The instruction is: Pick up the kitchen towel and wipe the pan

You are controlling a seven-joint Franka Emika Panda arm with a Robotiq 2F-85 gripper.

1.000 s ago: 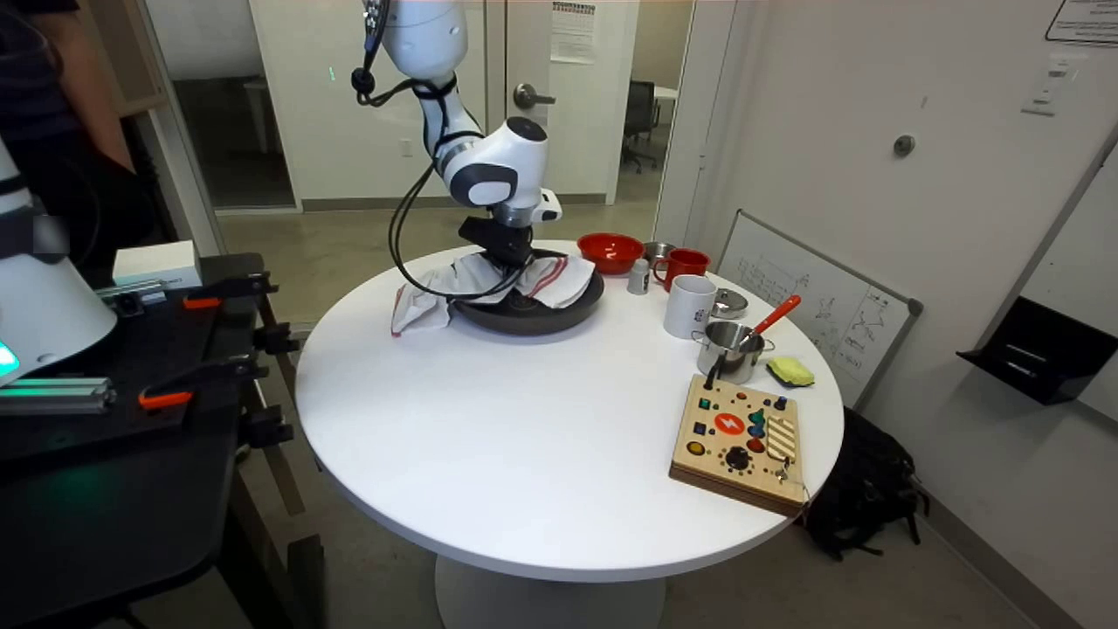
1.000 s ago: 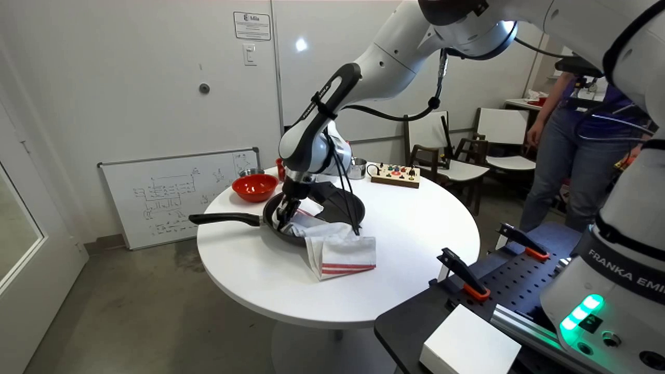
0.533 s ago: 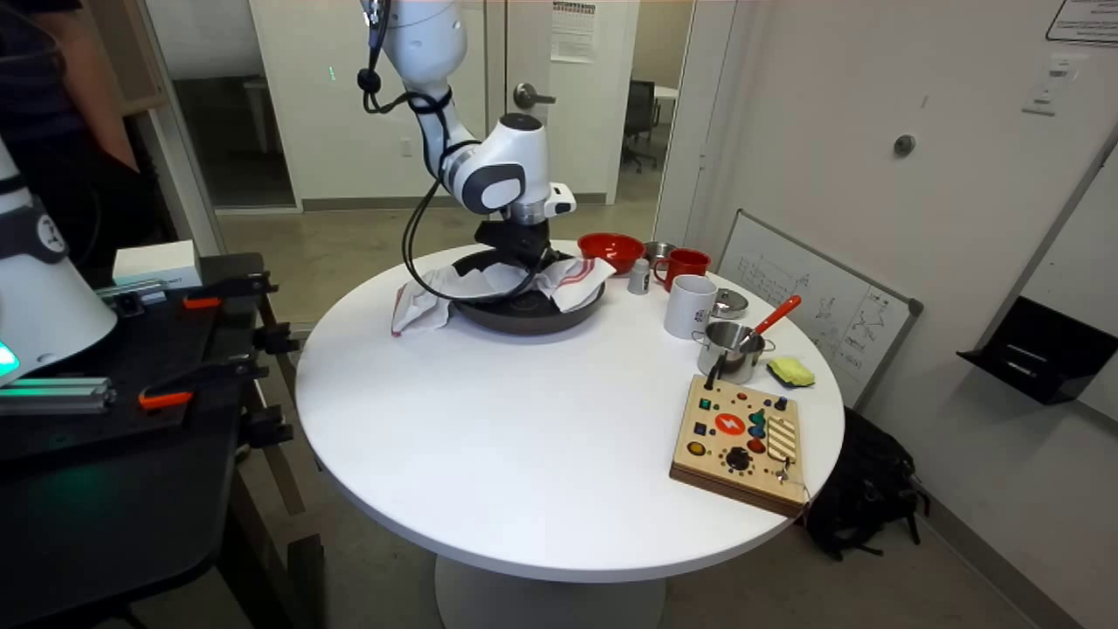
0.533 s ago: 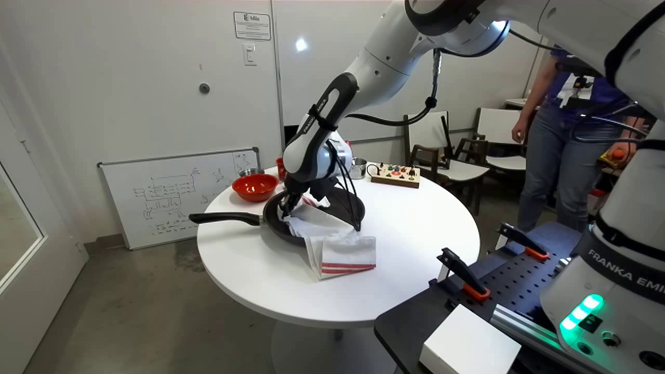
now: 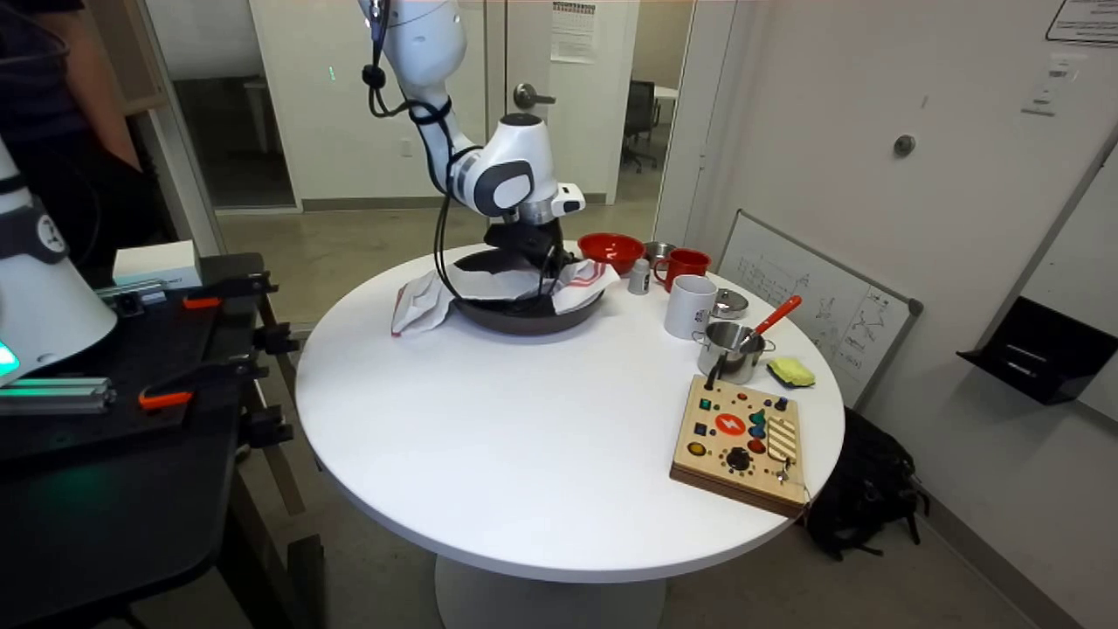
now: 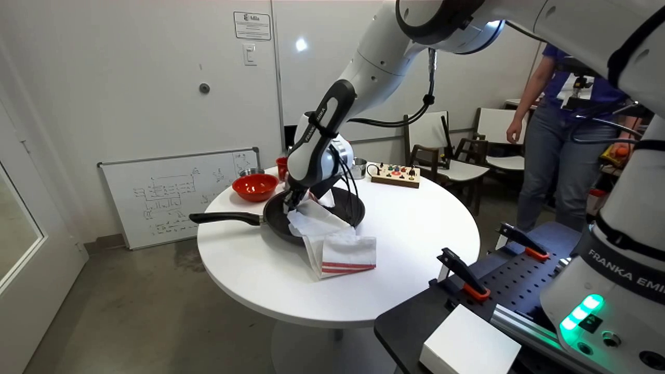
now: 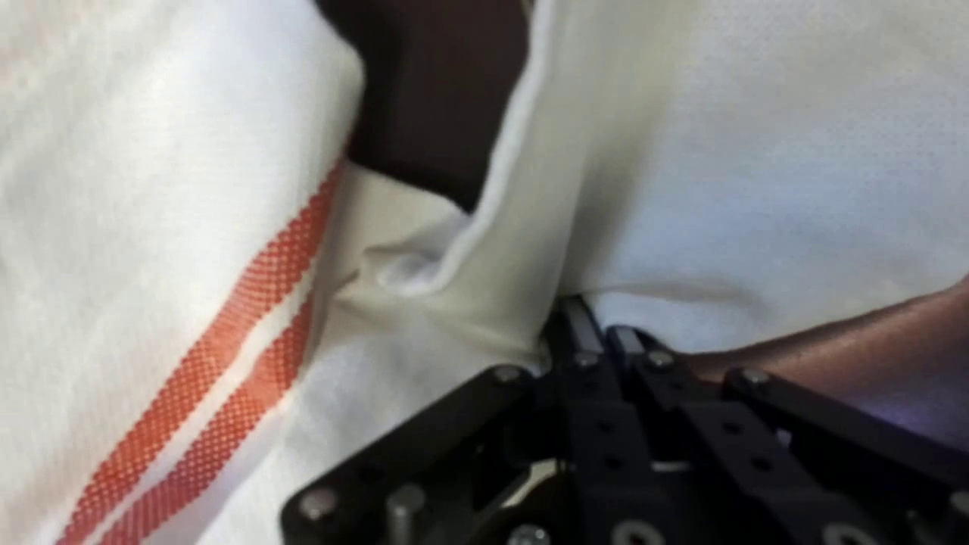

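Note:
The black pan (image 5: 524,325) stands near the rim of the round white table; its long handle (image 6: 226,218) shows in an exterior view. Across the pan lies the white, red-striped kitchen towel (image 6: 322,221), bunched inside, with a folded striped end spilling over the side onto the tabletop. My gripper (image 6: 292,202) points down into the pan close to the handle side. In the wrist view the gripper (image 7: 598,322) has its fingers nearly together, with the towel (image 7: 151,189) gathered around the tips, which are partly hidden in folds. Dark pan surface (image 7: 439,98) shows between folds.
Beside the pan sits a red bowl (image 5: 611,252), with a shaker (image 5: 638,278) and red mug (image 5: 686,267) close by. Farther along are a white mug (image 5: 689,307), a steel pot (image 5: 728,351), a sponge (image 5: 790,371) and the wooden board (image 5: 742,445). Cables hang from the arm.
In one exterior view my gripper has shifted rightward inside the pan, dragging the bunched part of the towel along. The end on the tabletop has stayed nearly in place.

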